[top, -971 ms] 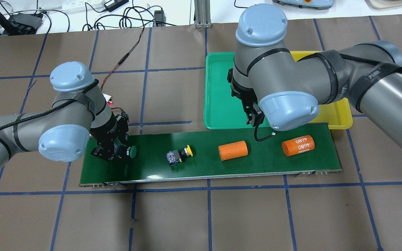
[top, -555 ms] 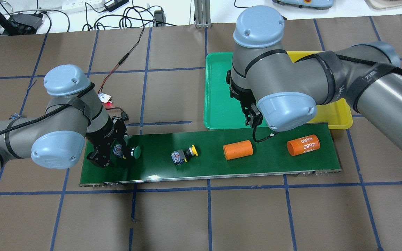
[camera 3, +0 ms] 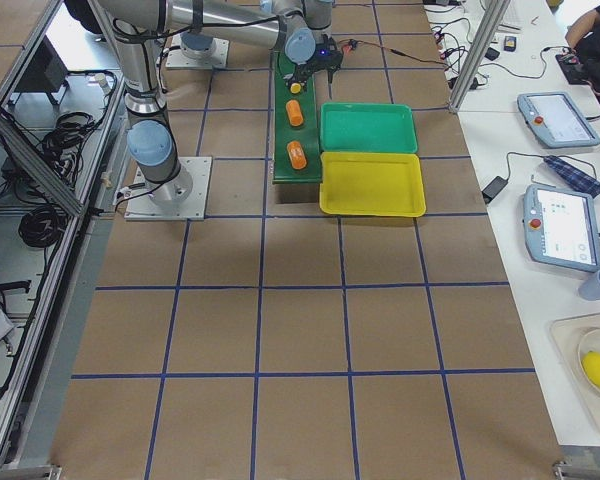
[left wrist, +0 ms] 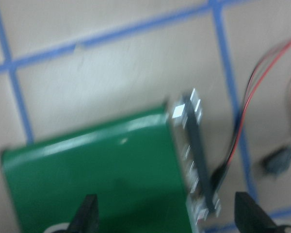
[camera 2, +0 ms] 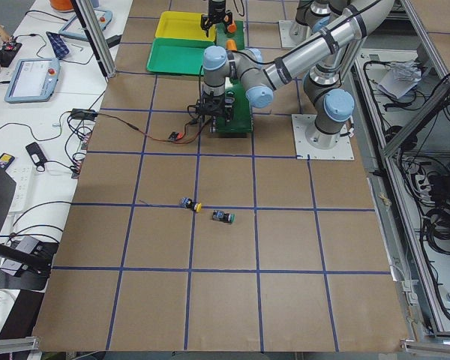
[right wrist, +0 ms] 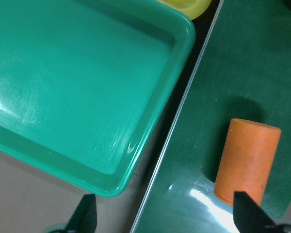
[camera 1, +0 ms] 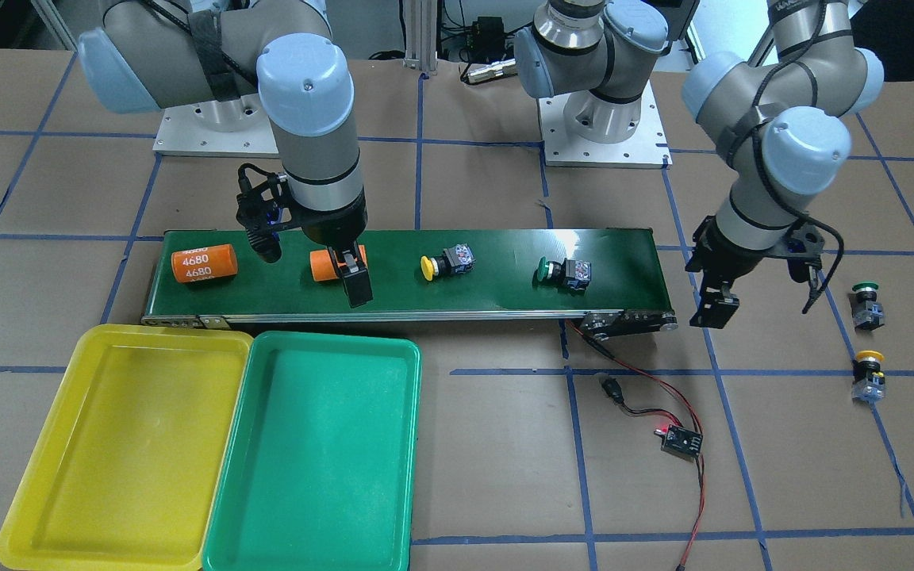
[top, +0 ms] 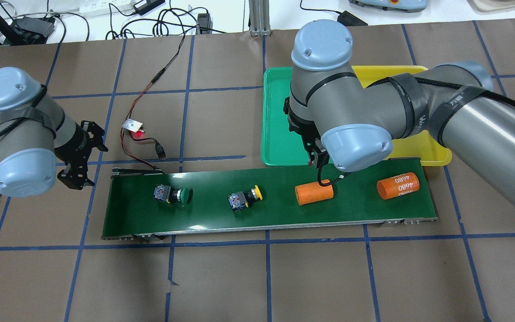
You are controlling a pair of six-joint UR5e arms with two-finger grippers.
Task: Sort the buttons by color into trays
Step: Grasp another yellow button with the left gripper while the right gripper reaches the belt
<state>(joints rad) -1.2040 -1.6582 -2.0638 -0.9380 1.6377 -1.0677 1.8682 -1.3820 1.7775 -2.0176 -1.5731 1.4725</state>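
Green buttons: one (top: 172,195) lies on its side on the conveyor belt (top: 221,219), near the belt's end at the robot's left, its round green mushroom cap turned toward the orange cylinders; the other (camera 1: 868,305) sits on the bare table, well apart from the belt
Yellow buttons: one (top: 244,199) lies on its side near mid-belt, between the green one and the nearer orange cylinder (top: 314,192), touching neither; the other (camera 1: 869,374) is on the table just beside the loose green one
Button build: a wide cap on a black collar, then a blocky black-and-clear body with small red and blue flecks inside
Trays: the yellow tray (camera 1: 124,444) and the green tray (camera 1: 314,452) lie side by side along the belt's far edge, long edges touching, both bare inside
Left gripper (left wrist: 167,221): fingers spread wide, nothing between them, hanging past the belt's end over the table, beside a red-and-black wire (top: 130,112)
Right gripper (right wrist: 167,218): fingers also wide apart and empty, above the belt's edge, with the green tray's corner on one side and the nearer orange cylinder on the other
Second cylinder (top: 398,185): orange, marked 4680, near the belt's other end
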